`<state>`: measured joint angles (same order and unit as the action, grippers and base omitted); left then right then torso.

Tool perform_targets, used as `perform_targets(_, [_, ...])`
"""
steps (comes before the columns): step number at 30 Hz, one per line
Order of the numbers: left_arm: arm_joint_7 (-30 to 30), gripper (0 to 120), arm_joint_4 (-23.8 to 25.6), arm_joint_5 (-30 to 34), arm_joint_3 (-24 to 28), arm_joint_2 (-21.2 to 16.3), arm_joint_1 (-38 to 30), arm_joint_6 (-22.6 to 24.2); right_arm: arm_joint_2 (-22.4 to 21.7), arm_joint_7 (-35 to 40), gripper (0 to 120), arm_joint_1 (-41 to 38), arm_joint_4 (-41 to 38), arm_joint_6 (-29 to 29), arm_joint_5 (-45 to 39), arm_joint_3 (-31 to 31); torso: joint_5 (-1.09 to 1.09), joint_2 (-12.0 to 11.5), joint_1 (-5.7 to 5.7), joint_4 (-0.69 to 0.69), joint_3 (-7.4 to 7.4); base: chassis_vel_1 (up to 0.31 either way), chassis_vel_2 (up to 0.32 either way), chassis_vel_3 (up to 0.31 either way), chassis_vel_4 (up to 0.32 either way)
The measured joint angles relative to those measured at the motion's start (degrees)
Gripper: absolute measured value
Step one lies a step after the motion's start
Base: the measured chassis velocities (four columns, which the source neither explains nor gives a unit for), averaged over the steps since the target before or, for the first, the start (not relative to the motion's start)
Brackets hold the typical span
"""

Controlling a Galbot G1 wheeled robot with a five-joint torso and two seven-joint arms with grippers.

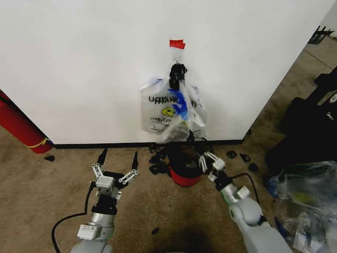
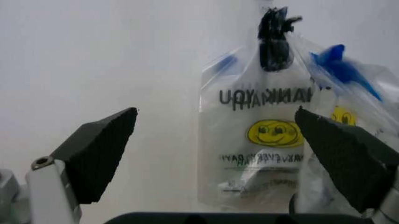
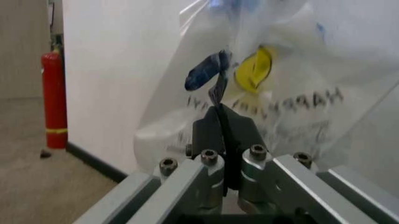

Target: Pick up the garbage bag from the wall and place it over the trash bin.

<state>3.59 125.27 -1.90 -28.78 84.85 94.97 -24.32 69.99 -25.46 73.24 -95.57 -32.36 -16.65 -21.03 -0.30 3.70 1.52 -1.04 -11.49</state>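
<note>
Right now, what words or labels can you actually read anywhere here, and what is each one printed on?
"UOY": big black letters, YOU mirror-reversed, on the clipped bundle of bags above a yellow smiley. The word beside it is partly lost in folds.
"HAPPY": black letters on the garbage bag. The rest of that line is blurred.
Small print under the smileys: too blurred to read.
Red tape: no writing visible.

Red cylinder on brown carpet, far left.
</note>
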Motion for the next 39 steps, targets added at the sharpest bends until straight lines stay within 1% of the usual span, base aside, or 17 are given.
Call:
perform_targets(8, [-0.1,100,0.3,0.0,0.2,0.4,0.0,-0.3,-0.3,-1.2,0,5.5,1.6,-3.1,0.4,-0.4,0.0,0.0,0.0,0.0,-0.01,0.0,0.0,0.0,0.0])
perform_targets(16, [-0.6,100,0.0,0.5,0.2,0.1,-0.5,-0.3,-0.2,-2.8,0,8.2,3.3,-4.7,1.5,-0.4,0.0,0.0,0.01,0.0,-0.01,0.0,0.0,0.0,0.0])
perform_targets(29, [-0.8,100,0.0,1.5,-0.2,-0.3,-0.5,-0.3,-0.6,-6.9,0,9.5,5.6,-6.8,1.3,-2.4,-0.01,0.0,0.01,0.0,-0.01,0.0,0.0,0.0,0.0])
perform_targets(34, [-0.8,100,0.0,1.2,-0.1,0.0,-0.3,-0.5,0.0,-6.1,0,9.0,5.7,-8.0,-0.3,-2.0,-0.01,0.0,0.01,0.0,-0.01,0.0,0.0,0.0,0.0])
perform_targets(37, [-0.8,100,0.0,1.0,0.0,0.1,-0.2,-0.6,0.6,-4.4,0,8.6,4.2,-8.8,-1.8,-1.2,-0.01,0.0,0.01,0.0,-0.02,0.0,0.0,0.0,0.0])
perform_targets(39, [-0.8,100,0.1,0.8,0.0,0.1,0.0,-0.7,0.8,-3.4,7,8.3,2.7,-8.8,-2.6,-1.0,-0.01,0.0,0.01,0.01,-0.01,0.0,0.0,0.0,0.0])
